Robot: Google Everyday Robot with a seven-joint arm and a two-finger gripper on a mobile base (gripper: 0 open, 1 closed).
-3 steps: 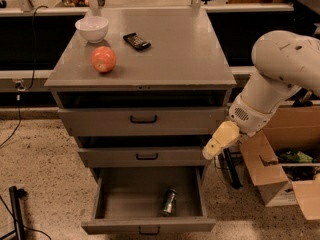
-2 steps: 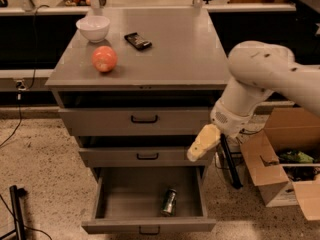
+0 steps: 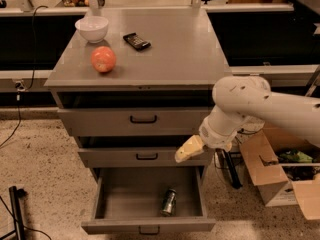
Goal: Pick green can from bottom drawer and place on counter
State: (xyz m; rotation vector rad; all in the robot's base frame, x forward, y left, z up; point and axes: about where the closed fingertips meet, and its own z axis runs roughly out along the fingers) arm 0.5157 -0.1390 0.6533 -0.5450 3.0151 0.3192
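The green can [image 3: 169, 202] lies tilted on the floor of the bottom drawer [image 3: 112, 200], right of its middle. The drawer is pulled open, and the two shallower drawers above it are partly open. My gripper [image 3: 187, 149], pale yellow on a white arm, hangs in front of the right end of the middle drawer. It is above the can, slightly to its right, and apart from it. The grey counter [image 3: 180, 49] is the cabinet's top surface.
On the counter stand a white bowl [image 3: 92, 28], a red-orange round fruit [image 3: 103, 59] and a dark flat packet [image 3: 136, 40]. An open cardboard box [image 3: 272, 174] sits on the floor at the right. A black stand [image 3: 17, 214] is at the lower left.
The arm has swung left, and the gripper has moved from right of the cabinet to in front of the middle drawer's right end. The can and drawers have not moved.
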